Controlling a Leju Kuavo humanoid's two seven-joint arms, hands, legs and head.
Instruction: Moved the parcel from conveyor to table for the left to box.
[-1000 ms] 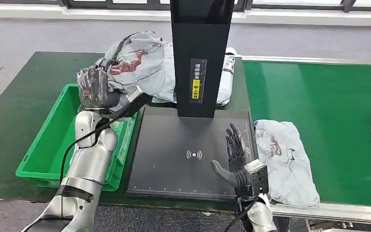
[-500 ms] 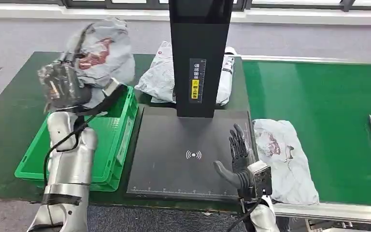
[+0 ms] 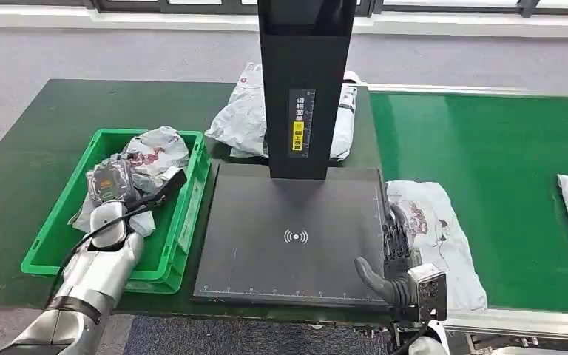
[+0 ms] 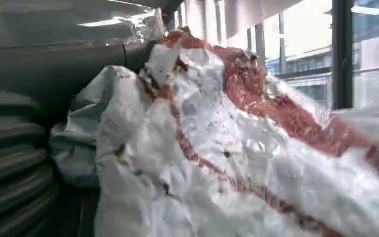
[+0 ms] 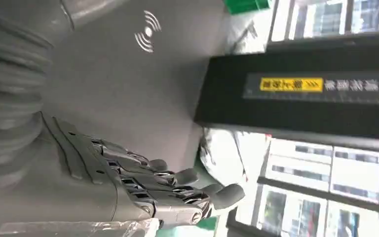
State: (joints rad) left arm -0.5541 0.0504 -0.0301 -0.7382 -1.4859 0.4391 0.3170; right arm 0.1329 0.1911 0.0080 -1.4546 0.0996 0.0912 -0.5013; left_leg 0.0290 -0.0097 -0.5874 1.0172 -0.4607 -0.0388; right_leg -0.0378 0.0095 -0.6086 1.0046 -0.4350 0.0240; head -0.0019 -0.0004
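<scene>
Nearest you, your right hand [image 3: 390, 255] hovers at the right front corner of the black scanner plate [image 3: 266, 244], fingers spread and empty, just beside a grey parcel [image 3: 444, 237] lying at the near edge of the green conveyor [image 3: 488, 140]. Your left hand [image 3: 115, 185] sits inside the green box [image 3: 55, 237] at the table's left edge, letting go of the crumpled grey-and-red parcel [image 3: 151, 151] in it. Farther back, another grey bag [image 3: 244, 118] lies behind the scanner's black column [image 3: 307, 81], near the table's far edge.
</scene>
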